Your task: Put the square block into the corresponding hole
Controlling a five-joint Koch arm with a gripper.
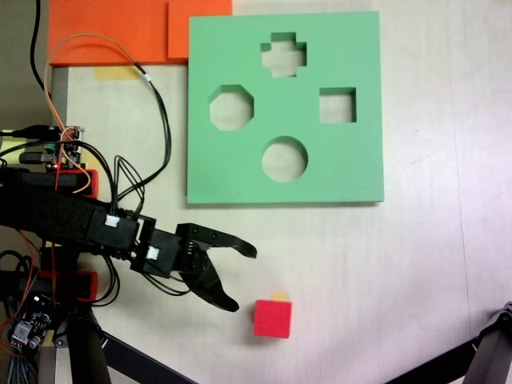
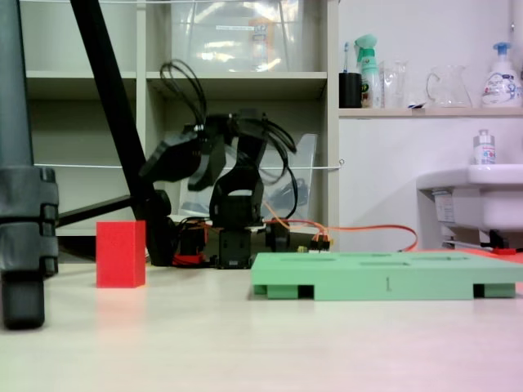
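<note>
Claw: the black claw [image 1: 243, 278] hangs with its jaws partly open and nothing between them, the tips pointing toward the right of the top-down fixed view; in the low fixed view it is raised above the tabletop [image 2: 167, 159].

Square block: the red square block [image 1: 273, 318] sits on the pale tabletop [image 1: 424, 264], just to the right of and slightly below the lower jaw tip, apart from it. In the low fixed view it stands upright on the surface [image 2: 121, 253], left of the board.

Yellow scrap: a small yellow tape mark [image 1: 278, 297] peeks out at the block's upper edge.

Board: the flat green foam board [image 1: 232, 172] lies at the upper middle of the tabletop, well apart from the block; seen edge-on in the low view [image 2: 384, 276].

Corresponding hole: the square cutout, the corresponding hole [image 1: 338, 106], sits toward the board's right side and is vacant.

Other cutouts: a cross-shaped cutout [image 1: 283, 55] at top, an octagonal cutout [image 1: 231, 108] at left, a round cutout [image 1: 285, 158] at bottom.

Orange slabs: flat orange foam slabs [image 1: 112, 28] lie at the upper left, touching the board's corner.

Arm: the black arm [image 1: 56, 214] enters from the left, trailing black and orange wires [image 1: 152, 88].
</note>
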